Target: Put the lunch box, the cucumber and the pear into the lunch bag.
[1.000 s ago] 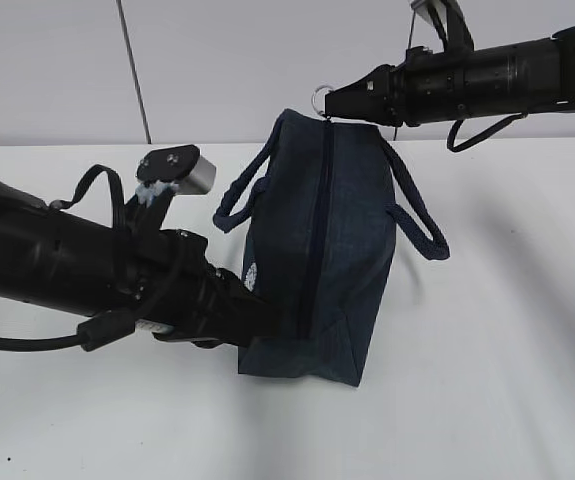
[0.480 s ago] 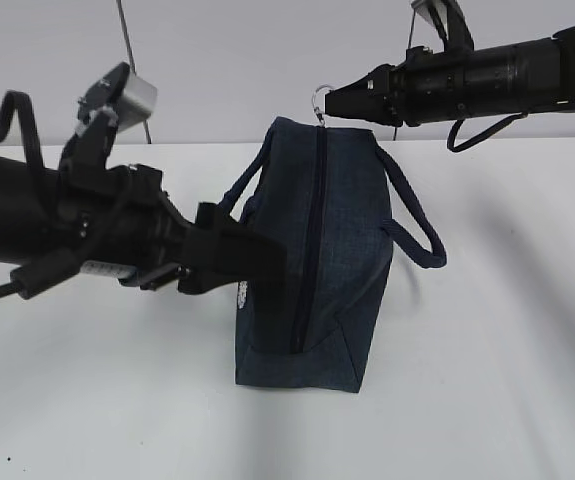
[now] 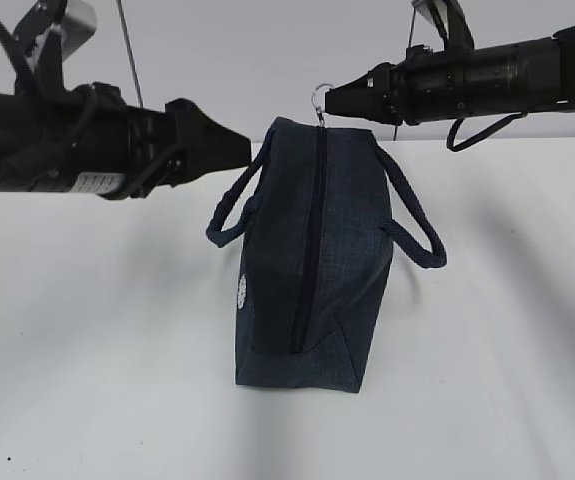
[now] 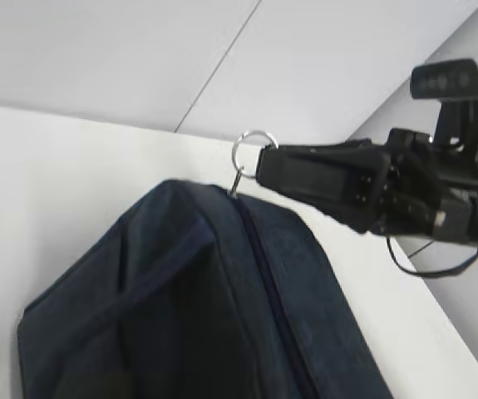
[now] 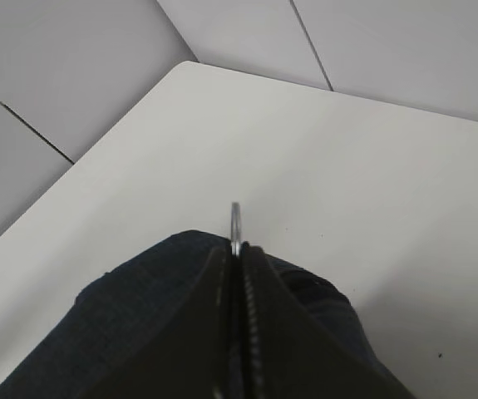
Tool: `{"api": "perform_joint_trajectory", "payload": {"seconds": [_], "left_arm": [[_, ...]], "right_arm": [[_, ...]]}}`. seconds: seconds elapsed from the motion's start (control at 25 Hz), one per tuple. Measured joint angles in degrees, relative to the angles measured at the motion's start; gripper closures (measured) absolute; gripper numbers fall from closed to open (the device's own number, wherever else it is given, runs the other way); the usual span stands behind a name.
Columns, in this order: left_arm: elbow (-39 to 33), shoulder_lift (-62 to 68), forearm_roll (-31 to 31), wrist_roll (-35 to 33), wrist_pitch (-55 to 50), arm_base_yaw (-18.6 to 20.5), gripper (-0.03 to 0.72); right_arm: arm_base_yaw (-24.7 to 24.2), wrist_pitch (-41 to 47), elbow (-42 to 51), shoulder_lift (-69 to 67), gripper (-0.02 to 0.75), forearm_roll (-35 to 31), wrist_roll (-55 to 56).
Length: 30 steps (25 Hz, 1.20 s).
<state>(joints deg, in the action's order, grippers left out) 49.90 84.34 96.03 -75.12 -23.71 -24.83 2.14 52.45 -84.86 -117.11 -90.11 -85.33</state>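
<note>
1. The left claw (image 3: 235, 148) hovers above the bench (image 3: 87, 380) to the left of the lunch bag (image 3: 312, 270), clear of the fabric and the near loop handle (image 3: 229, 212). Its tip looks drawn together to a point, but the claw is open.

2. The lunch bag stands near the middle of the bench, toward the back edge. It is a dark navy woven tote with a zipper (image 3: 312, 240) running down the face that shows, closed along its whole visible length, and a small pale mark (image 3: 242, 290) low on its left side. A second loop handle (image 3: 417, 225) hangs off the right.

3. It looks soft and light: the walls would likely sag and fold under a pinch, and the cloth should give good friction. The handles and the metal ring pull (image 4: 253, 150) seem the surest places to take hold. The lunch box, cucumber and pear are not in sight.

4. The right claw (image 5: 236, 249) is at the bag's top corner, its jaws closed on the ring pull, whose rim pokes out beyond the tips.
</note>
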Motion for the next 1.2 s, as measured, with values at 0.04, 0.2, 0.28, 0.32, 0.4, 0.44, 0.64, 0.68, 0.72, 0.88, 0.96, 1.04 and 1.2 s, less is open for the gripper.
{"api": "perform_joint_trajectory", "payload": {"seconds": [0.04,0.2,0.28,0.32,0.4,0.44,0.64,0.68,0.72,0.88,0.96,1.04,1.2], "left_arm": [[1.7,1.2,0.0,0.0,0.0,0.0,0.185],[8.1,7.2,0.1,-0.2,0.3,0.0,0.224],[11.4,10.5,0.1,-0.2,0.3,0.0,0.235],[12.8,12.2,0.1,-0.2,0.3,0.0,0.239],[15.0,14.9,0.1,-0.2,0.3,0.0,0.243],[16.0,16.2,0.0,-0.2,0.3,0.0,0.244],[18.7,20.0,0.0,-0.2,-1.2,0.0,0.265],[18.7,20.3,0.0,-0.2,-1.2,0.0,0.286],[18.8,20.5,-0.1,-0.2,-1.2,0.0,0.312],[19.0,20.7,-2.3,-0.2,-1.4,0.0,0.516],[19.0,20.7,-2.9,-0.2,-1.9,0.0,0.631],[19.0,20.7,-3.2,-0.6,-3.1,0.0,0.662],[19.0,20.7,-4.6,-1.9,-7.1,0.0,0.67]], "right_arm": [[0.0,0.0,0.0,0.0,0.732,-0.1,0.0],[0.0,0.0,0.0,0.0,0.732,-0.1,0.0],[0.0,0.0,0.0,0.0,0.732,-0.2,0.0],[0.0,0.0,0.0,0.0,0.732,-0.2,0.0],[0.0,0.0,0.0,0.0,0.732,-0.3,0.0],[0.0,0.0,0.0,0.0,0.732,-0.3,0.0],[0.0,0.0,0.0,0.0,0.732,-0.5,0.0],[0.0,0.0,0.0,0.0,0.732,-0.5,0.0],[0.0,0.0,0.0,0.0,0.732,-0.5,0.0],[0.0,0.0,0.0,0.0,0.732,-0.5,0.0],[0.0,0.0,0.0,0.0,0.732,-0.5,0.0],[0.0,0.0,0.0,0.0,0.732,-0.5,0.0],[-0.1,-0.1,0.0,0.0,0.732,-0.5,0.1]]}}
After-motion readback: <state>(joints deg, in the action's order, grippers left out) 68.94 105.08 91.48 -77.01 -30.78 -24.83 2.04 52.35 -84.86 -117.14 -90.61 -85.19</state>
